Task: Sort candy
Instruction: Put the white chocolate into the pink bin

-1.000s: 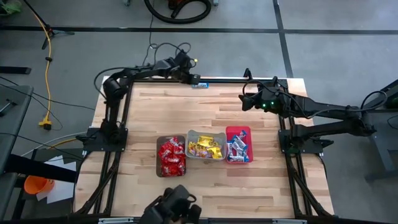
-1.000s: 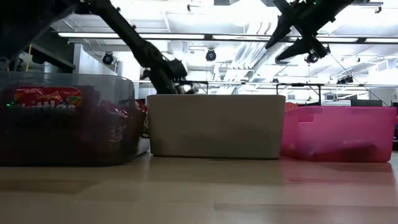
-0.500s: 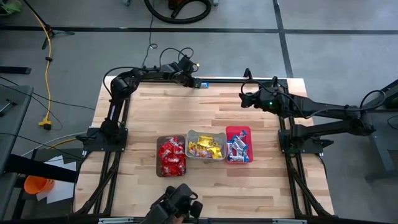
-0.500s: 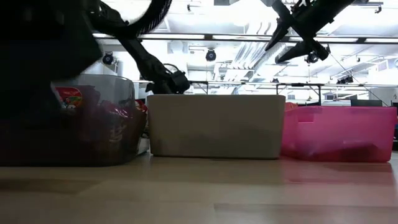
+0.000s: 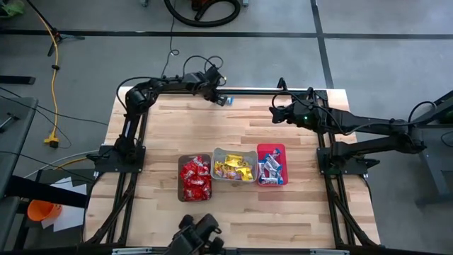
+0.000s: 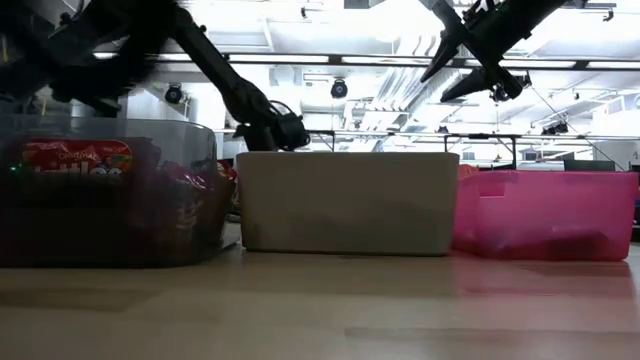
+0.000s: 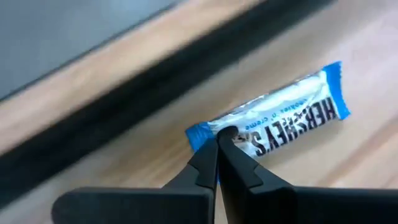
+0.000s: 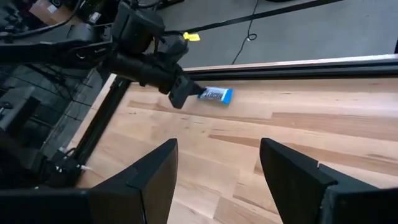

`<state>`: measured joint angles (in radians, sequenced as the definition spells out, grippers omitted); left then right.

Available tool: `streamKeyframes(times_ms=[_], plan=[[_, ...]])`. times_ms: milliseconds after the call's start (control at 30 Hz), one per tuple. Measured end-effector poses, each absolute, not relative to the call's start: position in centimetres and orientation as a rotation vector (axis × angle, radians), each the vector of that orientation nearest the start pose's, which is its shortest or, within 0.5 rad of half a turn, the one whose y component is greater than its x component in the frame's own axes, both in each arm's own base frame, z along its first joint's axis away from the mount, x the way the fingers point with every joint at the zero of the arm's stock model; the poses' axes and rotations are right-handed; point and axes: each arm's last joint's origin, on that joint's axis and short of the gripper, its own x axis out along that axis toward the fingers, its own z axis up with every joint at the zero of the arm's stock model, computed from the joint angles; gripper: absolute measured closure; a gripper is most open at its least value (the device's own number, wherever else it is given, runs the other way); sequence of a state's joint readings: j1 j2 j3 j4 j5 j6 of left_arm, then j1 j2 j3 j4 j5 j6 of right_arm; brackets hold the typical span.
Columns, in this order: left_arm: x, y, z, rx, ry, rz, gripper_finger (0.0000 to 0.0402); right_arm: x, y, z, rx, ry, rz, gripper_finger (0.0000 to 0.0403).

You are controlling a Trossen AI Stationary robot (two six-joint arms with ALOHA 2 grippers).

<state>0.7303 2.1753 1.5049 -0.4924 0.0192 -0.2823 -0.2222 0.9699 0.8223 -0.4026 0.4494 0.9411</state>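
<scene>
One slim blue-and-white candy bar [image 7: 273,118] lies flat on the wood close to the black rail at the table's far edge [image 5: 225,100]. My left gripper [image 7: 219,135] is shut, its tips down at the bar's blue end; it also shows in the right wrist view [image 8: 180,96]. My right gripper [image 8: 217,180] hangs open above the far right of the table [image 5: 274,113], nothing between its fingers. More candy fills three bins: red packets in the brown bin [image 5: 180,177], yellow ones in the grey bin [image 5: 214,164], blue-and-white bars in the pink bin [image 5: 271,146]. My left gripper has its shut fingertips [image 7: 225,133] on the bar's blue crimped end [image 7: 198,134], the end toward the table's left. The fingers come down steeply from above. The bar lies flat on the table. Whether any wrapper is caught between the tips, I cannot tell.
The black frame rail [image 7: 124,118] runs along the far edge right behind the bar. The three bins stand in a row near the table's middle, toward the near side. Bare wood lies between the bins and the far edge.
My left gripper has gone down at the far edge until its tips reach the bar's end, rolling a little on the way. The bar has shifted a little toward the near side and the left. My right gripper has kept its place.
</scene>
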Motion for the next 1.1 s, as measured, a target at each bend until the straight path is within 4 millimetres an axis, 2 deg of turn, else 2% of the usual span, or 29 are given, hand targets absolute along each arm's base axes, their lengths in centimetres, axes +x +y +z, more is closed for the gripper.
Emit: streamKeyframes(times_ms=[300,567,767,867,933,1100], plan=[[30.4,26.7,12.6,-0.693,1.365,0.644,0.0401,19.4,-5.6,29.5,0.781,0.232,-0.841,0.0180],[29.6,23.0,13.2,-0.736,1.503,0.536,0.0401,19.5,-5.6,29.5,0.737,0.267,-0.810,0.0180],[28.2,18.0,13.4,-0.804,1.478,0.559,0.0401,19.5,-5.5,29.5,0.700,0.287,-0.792,0.0180],[27.9,15.9,13.9,-0.803,1.405,0.592,0.0401,19.5,-5.5,29.5,0.679,0.295,-0.788,0.0180],[27.9,15.5,14.9,-0.793,1.330,0.621,0.0401,19.5,-5.5,29.5,0.665,0.301,-0.785,0.0180],[27.9,16.2,19.3,-0.655,1.130,0.598,0.0401,19.5,-5.5,29.5,0.645,0.322,-0.748,0.0180]])
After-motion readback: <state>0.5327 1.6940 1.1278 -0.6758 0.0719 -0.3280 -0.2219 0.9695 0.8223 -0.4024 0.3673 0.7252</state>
